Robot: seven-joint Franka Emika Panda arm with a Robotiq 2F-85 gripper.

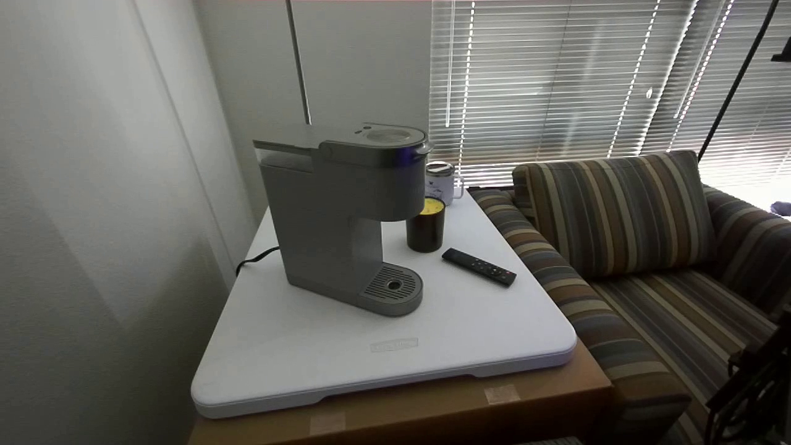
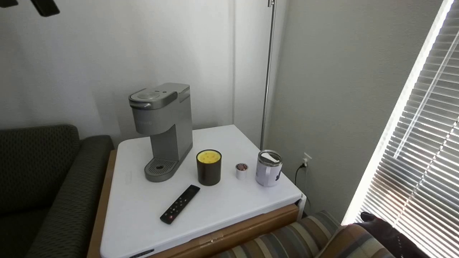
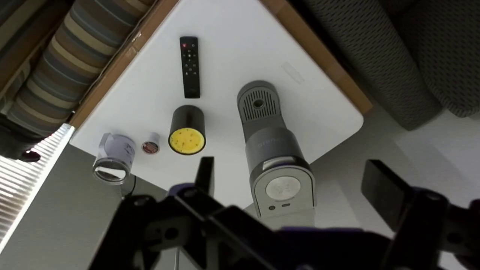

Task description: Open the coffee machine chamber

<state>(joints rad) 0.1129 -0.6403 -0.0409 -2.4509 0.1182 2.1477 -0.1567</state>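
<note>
Pincer (image 3: 295,182) spread; coffee machine (image 3: 274,147) below, apart, btwn jaws in wrist vw.

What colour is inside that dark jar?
The filling is yellow with dark specks, clearest in the wrist view.

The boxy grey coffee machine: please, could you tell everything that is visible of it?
The boxy, matte grey coffee machine looks plastic and stands upright on the white tabletop. Its overhanging head bears faint lettering and a shut grey lid with a pale round disc and shiny handle. Below, the rounded, slotted grey drip base has a dark hole. A black cord shows behind the machine; only the tabletop visibly touches it.
</note>
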